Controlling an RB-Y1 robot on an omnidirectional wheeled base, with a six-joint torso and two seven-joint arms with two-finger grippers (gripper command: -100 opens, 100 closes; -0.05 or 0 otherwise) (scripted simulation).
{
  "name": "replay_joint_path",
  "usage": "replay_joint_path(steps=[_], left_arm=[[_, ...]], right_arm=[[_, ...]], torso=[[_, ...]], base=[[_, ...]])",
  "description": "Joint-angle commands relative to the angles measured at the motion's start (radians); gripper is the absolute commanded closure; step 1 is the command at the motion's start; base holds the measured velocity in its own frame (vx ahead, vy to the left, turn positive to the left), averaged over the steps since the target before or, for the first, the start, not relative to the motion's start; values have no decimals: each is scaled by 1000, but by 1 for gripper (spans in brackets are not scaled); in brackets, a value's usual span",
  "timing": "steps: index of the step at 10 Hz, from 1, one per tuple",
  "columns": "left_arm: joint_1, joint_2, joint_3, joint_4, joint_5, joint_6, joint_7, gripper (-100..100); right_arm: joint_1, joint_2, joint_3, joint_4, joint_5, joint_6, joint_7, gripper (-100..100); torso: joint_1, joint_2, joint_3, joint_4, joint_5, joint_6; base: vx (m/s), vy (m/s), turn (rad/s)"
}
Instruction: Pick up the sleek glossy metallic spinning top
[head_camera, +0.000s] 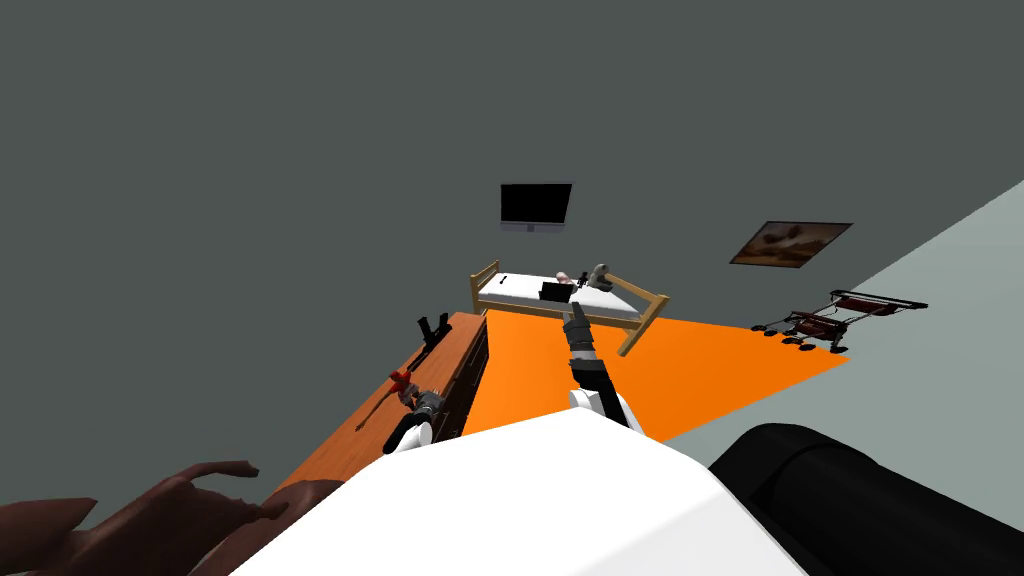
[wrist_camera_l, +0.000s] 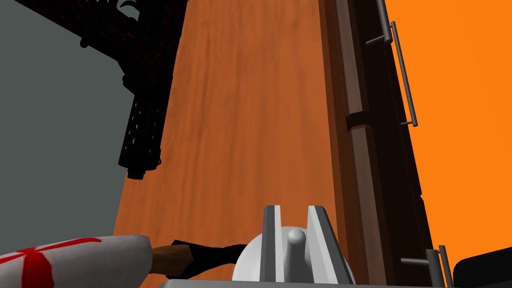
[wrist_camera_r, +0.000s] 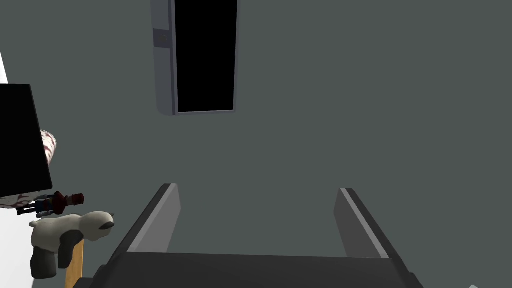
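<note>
Grey top (wrist_camera_l: 247, 261) on wood desk (wrist_camera_l: 240, 125), left hand (wrist_camera_l: 294, 210) pinched narrow on its stem. Looks light, hard and slippery, so grip low on stem. Right hand (wrist_camera_r: 257, 220) spread wide, idle.

Low on the left, the left arm (head_camera: 425, 410) is bent outward. The left gripper (wrist_camera_l: 295, 212) has its fingers drawn narrow, pressing the stem of the spinning top (wrist_camera_l: 296, 250). The right arm (head_camera: 590, 365) is stretched straight toward the far side. The right gripper (wrist_camera_r: 257, 195) has its fingers spread wide apart.
</note>
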Motion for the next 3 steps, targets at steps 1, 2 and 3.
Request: replay_joint_path(steps=[1, 2, 3], left_arm=[[-2, -2, -9, -25, -5, 31, -10, 100], [-2, -3, -3, -15, -4, 19, -8, 100], [-2, -3, -3, -16, -4, 23, -9, 0]], right_arm=[[0, 0, 0, 0, 0, 0, 0, 0], [0, 0, 0, 0, 0, 0, 0, 0], [0, 0, 0, 0, 0, 0, 0, 0]], torso=[[0, 0, 0, 0, 0, 0], [-1, 1, 1, 0, 0, 0], [0, 0, 0, 0, 0, 1]], base=[[-53, -35, 191], [-25, -18, 38], [-5, -3, -6]])
